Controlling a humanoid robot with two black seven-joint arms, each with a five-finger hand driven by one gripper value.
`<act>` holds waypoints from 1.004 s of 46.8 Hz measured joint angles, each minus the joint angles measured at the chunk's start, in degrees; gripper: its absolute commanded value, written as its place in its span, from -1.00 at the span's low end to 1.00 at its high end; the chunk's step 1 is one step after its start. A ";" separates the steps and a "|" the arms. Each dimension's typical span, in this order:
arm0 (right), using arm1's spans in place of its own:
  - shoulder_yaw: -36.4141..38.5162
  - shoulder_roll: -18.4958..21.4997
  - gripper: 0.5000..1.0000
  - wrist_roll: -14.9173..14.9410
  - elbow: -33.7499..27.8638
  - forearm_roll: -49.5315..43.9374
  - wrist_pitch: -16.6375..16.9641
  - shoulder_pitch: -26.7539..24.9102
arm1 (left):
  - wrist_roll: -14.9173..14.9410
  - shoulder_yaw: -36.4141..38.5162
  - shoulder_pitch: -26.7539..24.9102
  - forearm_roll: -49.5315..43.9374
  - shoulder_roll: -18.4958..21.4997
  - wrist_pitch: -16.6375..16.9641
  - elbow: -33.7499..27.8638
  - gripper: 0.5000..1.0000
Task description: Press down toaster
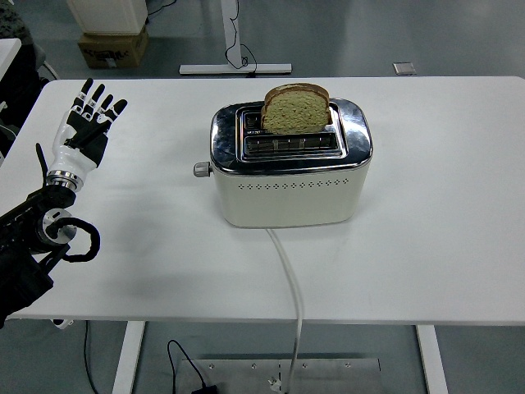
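Observation:
A cream and chrome two-slot toaster (289, 174) stands in the middle of the white table (443, 205). A slice of brown bread (296, 109) sticks up out of its far slot; the near slot shows nothing in it. The lever knob (199, 170) pokes out of the toaster's left end, high up. My left hand (86, 127) hovers over the table's left part, well left of the knob, upright with its fingers straight and spread, holding nothing. The right arm does not show.
The toaster's white cord (290, 283) runs from its front over the table's near edge. Beyond the table, a cardboard box (113, 45) and a desk's foot (236, 69) stand on the floor.

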 measured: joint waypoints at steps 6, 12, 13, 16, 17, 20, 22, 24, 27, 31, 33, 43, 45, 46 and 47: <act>0.00 0.00 0.99 0.00 0.00 0.00 0.00 0.00 | 0.03 -0.05 0.19 0.18 -0.02 0.39 -0.01 1.00; 0.00 0.00 0.99 0.00 0.01 0.00 0.00 0.00 | 0.03 0.10 0.69 1.47 0.04 1.22 -0.37 1.00; 0.00 0.00 0.99 0.00 0.01 0.00 0.00 0.00 | 0.03 0.12 0.73 2.00 0.15 1.22 -0.44 1.00; 0.00 0.00 0.99 0.01 0.02 0.00 0.00 0.00 | 0.03 0.14 0.76 3.50 0.64 1.16 -0.55 1.00; 0.00 0.00 0.99 0.00 0.02 0.00 0.00 0.00 | 0.03 0.14 0.76 4.27 0.79 0.99 -0.55 1.00; 0.00 0.00 0.99 0.00 0.02 0.00 0.00 0.00 | 0.05 0.15 0.68 6.45 0.99 0.75 -0.57 1.00; 0.00 0.00 0.99 0.00 0.01 0.00 0.00 0.00 | 0.07 0.20 0.60 7.60 1.37 0.46 -0.61 1.00; 0.00 0.00 0.99 0.01 0.00 0.00 0.00 0.00 | 0.09 0.22 0.53 9.37 1.98 -0.77 -0.74 1.00; 0.00 0.00 0.99 0.01 -0.01 0.00 0.00 0.00 | 0.16 0.24 0.43 10.70 2.76 -3.11 -0.97 1.00; 0.00 0.00 0.99 0.00 -0.01 0.00 0.00 0.00 | 0.18 0.34 0.21 11.33 3.82 -5.10 -1.00 1.00; 0.00 0.00 0.99 0.00 0.00 0.00 0.00 0.00 | 0.18 0.39 0.17 12.02 4.25 -5.53 -1.03 1.00; 0.00 0.00 0.99 -0.04 0.01 0.00 0.00 0.00 | 0.12 0.43 0.55 20.19 5.39 -7.00 -1.09 1.00; 0.00 0.00 0.99 -0.03 0.00 0.00 0.00 0.00 | 0.10 0.42 0.57 21.41 5.85 -6.94 -1.11 1.00; 0.00 0.00 0.99 -0.03 0.01 0.00 0.00 0.00 | 0.10 0.43 0.58 21.89 6.15 -6.88 -1.14 1.00; 0.00 0.00 0.99 -0.04 0.01 0.00 0.00 0.00 | 0.09 0.43 0.57 22.32 6.48 -6.80 -1.22 1.00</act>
